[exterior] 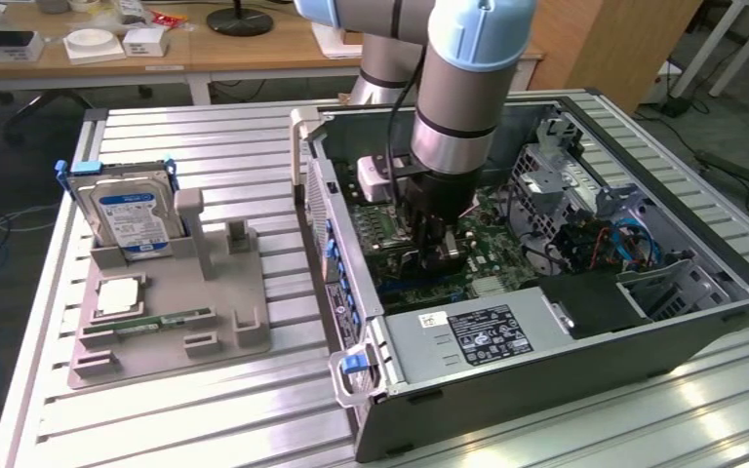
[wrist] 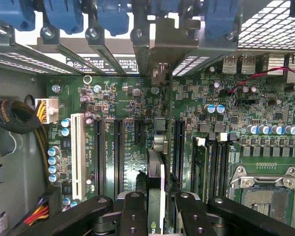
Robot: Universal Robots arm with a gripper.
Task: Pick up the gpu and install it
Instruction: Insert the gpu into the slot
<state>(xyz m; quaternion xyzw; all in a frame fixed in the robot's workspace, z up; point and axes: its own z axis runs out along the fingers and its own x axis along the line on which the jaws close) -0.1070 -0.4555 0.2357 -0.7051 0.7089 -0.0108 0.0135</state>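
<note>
My gripper (exterior: 437, 255) is down inside the open PC case (exterior: 687, 322), just above the motherboard (exterior: 494, 244). Seen from the wrist, the black fingers (wrist: 132, 216) stand on either side of the gpu (wrist: 156, 182), a thin dark card seen edge-on, and the gripper (wrist: 156, 216) is shut on it. The card stands upright along a black expansion slot of the motherboard (wrist: 236, 118). Its pale metal bracket (wrist: 162, 49) reaches the rear slot openings of the case. Whether the card sits fully in the slot I cannot tell.
A grey fixture tray (exterior: 206, 292) at the exterior view's left carries a silver hard drive (exterior: 132, 216) with a blue label and a slim green memory stick (exterior: 153, 321). The power supply (exterior: 479, 331) and case walls hem the arm in. Cables (wrist: 19, 118) lie near the white slot (wrist: 77, 152).
</note>
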